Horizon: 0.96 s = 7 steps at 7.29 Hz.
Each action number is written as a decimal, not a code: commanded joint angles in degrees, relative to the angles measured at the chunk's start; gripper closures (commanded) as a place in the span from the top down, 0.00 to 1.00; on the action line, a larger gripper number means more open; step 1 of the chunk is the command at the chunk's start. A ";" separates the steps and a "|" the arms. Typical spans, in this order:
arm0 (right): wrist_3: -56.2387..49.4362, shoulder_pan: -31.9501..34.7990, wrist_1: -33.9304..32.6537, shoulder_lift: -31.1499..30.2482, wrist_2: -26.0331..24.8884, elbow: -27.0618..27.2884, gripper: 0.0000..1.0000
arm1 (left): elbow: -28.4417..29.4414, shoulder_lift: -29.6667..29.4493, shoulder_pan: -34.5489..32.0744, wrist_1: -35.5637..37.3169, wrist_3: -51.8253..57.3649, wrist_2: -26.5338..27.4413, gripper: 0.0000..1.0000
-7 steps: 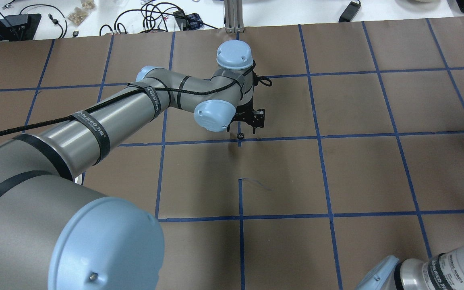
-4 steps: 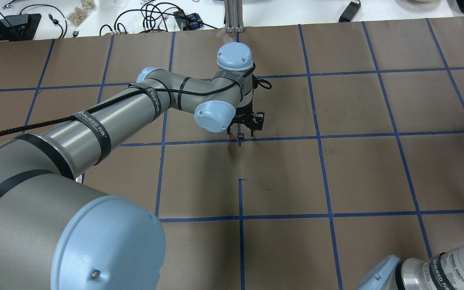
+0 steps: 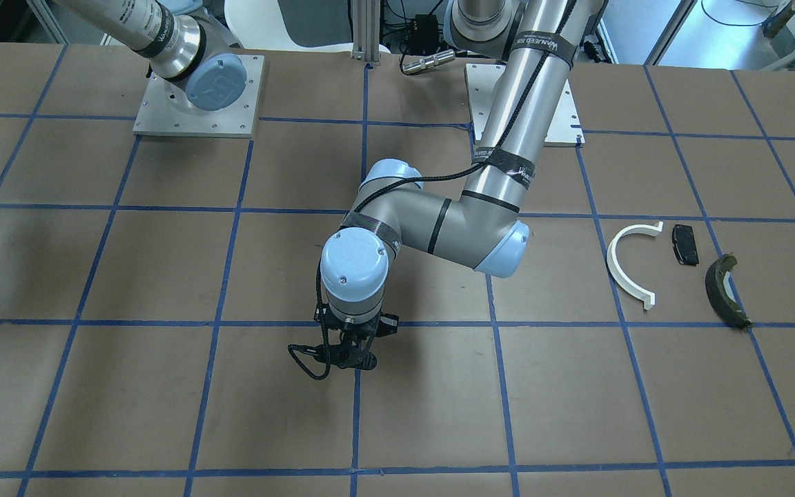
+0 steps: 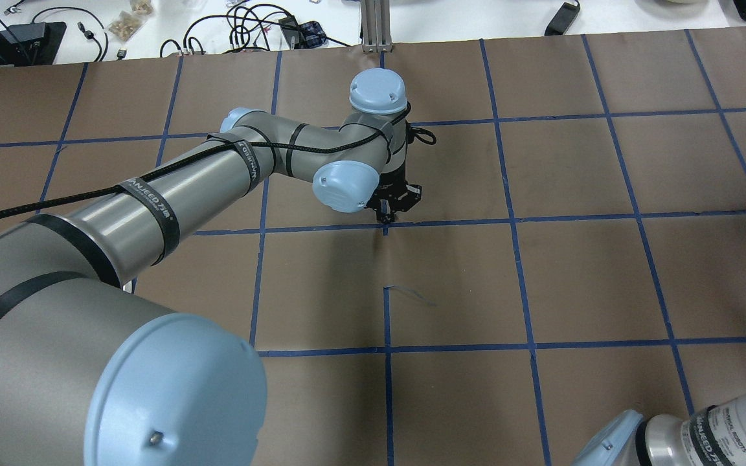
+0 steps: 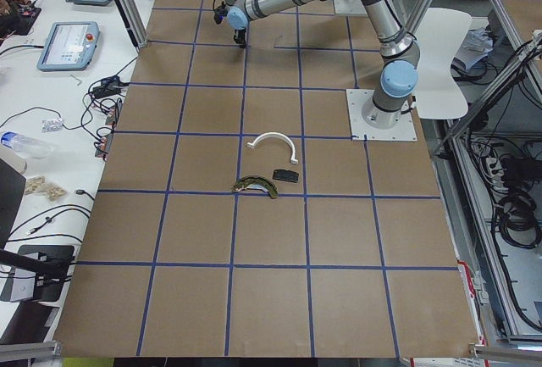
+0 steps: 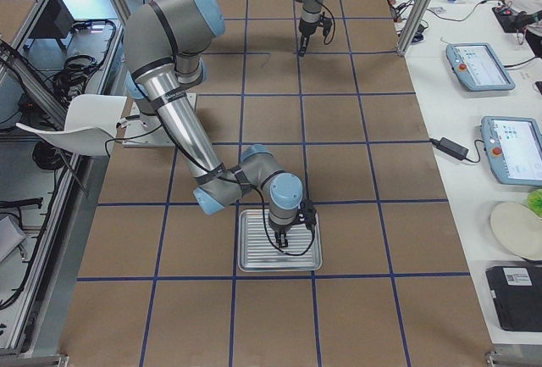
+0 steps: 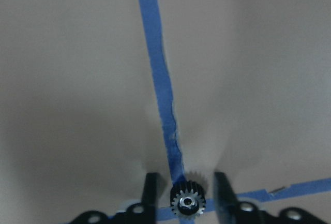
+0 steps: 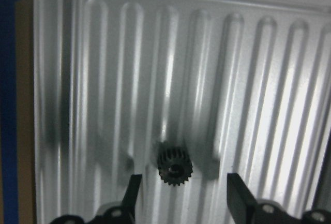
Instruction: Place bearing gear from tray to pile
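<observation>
A small black bearing gear (image 7: 187, 202) lies on a blue tape crossing at the table's middle. My left gripper (image 7: 186, 185) is down at the table with one finger on each side of it; small gaps show, so it is open. It also shows in the overhead view (image 4: 386, 212) and the front view (image 3: 350, 360). My right gripper (image 8: 184, 182) is open over the ribbed metal tray (image 8: 258, 53), above a second black gear (image 8: 174, 166). The pile lies apart on the robot's left: a white half-ring arc (image 3: 629, 266), a black pad (image 3: 685, 244) and an olive curved shoe (image 3: 725, 279).
The tray (image 6: 254, 265) sits at the table's end on the robot's right. The brown table carries a grid of blue tape (image 4: 512, 221). Cables and small items (image 4: 250, 26) lie on the white bench beyond the far edge.
My left gripper has come down onto the gear at the tape crossing and its fingers have closed in from wide open to just beside it.
</observation>
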 commanded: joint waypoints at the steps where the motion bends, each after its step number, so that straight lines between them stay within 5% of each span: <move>1: 0.22 0.00 0.00 0.03 0.03 0.00 0.63 | 1.23 1.23 0.43 -2.97 1.92 0.19 0.00; 5: 0.13 0.17 -1.58 1.26 0.65 -0.17 0.62 | 18.59 7.30 14.80 -33.34 13.24 5.02 0.00; 7: 0.13 0.09 -1.50 1.17 0.39 -0.17 0.54 | 20.57 8.53 22.55 -36.31 22.11 9.40 0.00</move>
